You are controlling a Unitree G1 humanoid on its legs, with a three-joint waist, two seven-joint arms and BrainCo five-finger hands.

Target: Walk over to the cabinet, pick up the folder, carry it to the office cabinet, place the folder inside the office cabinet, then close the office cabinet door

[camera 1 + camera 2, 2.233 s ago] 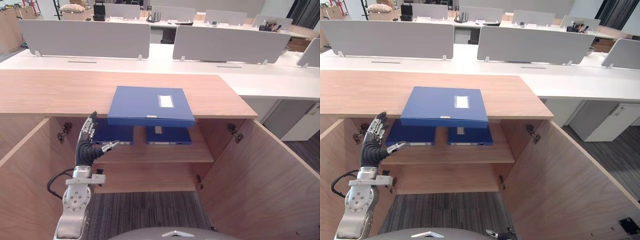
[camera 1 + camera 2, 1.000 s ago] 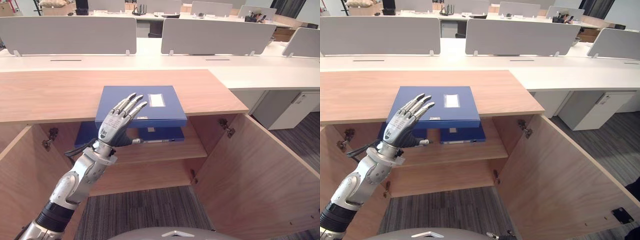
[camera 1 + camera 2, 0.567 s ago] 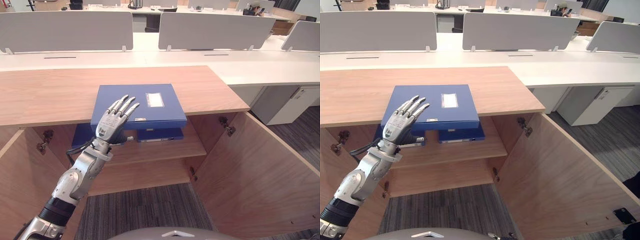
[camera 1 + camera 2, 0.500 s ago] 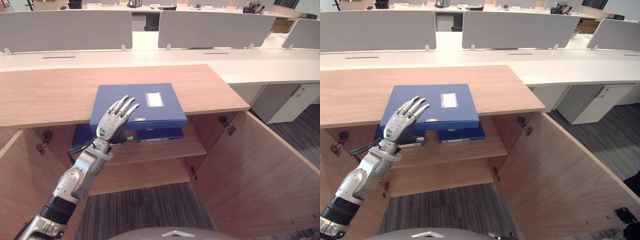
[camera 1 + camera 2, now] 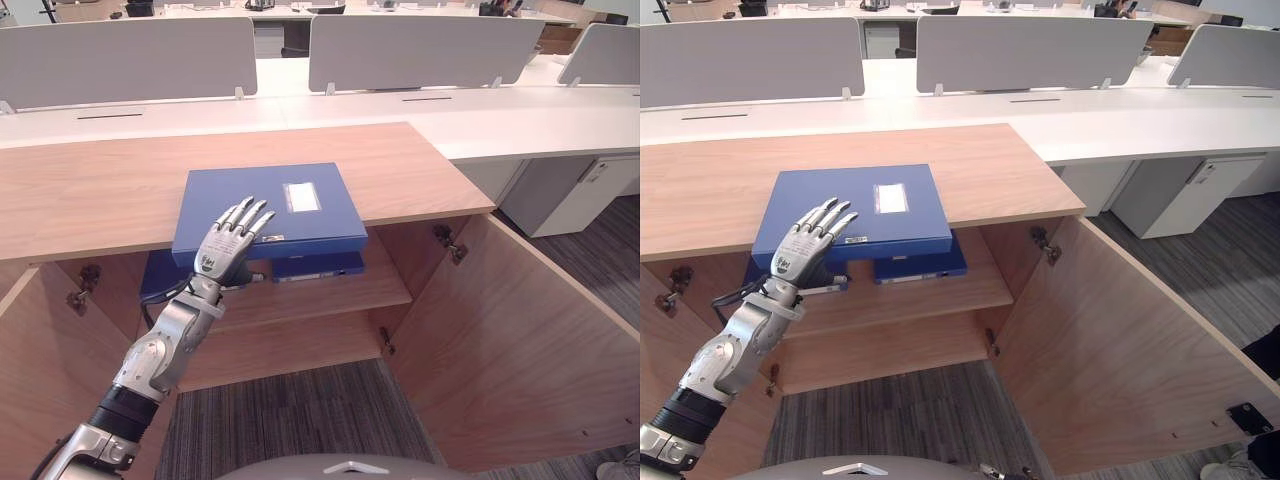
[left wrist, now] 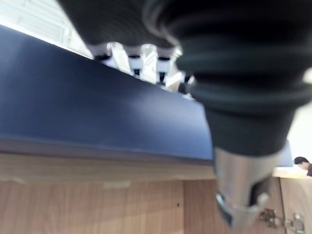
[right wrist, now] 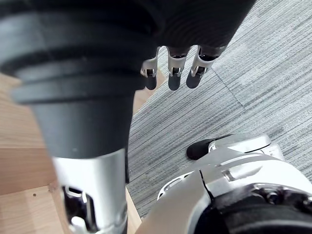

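Top label: I see a white label [image 5: 302, 196] on the lid of the blue folder [image 5: 250, 205]. I can't read its words.
Edge tag: a small tag [image 5: 272, 238] sits on the folder's front edge, just beside the left hand [image 5: 222, 255]. It is too small for me to read.
Hand mark: a little dark mark [image 5: 207, 264] is on the back of that hand. I can't make it out.
Shelf: the lower folder [image 5: 315, 266] on the shelf [image 5: 300, 300] has a pale strip [image 5: 340, 271] on its edge. I can't read it.
Words I can read: none.

Blue folder [image 5: 312, 222] lies flat on the cabinet top [image 5: 100, 195] — overhanging its edge.
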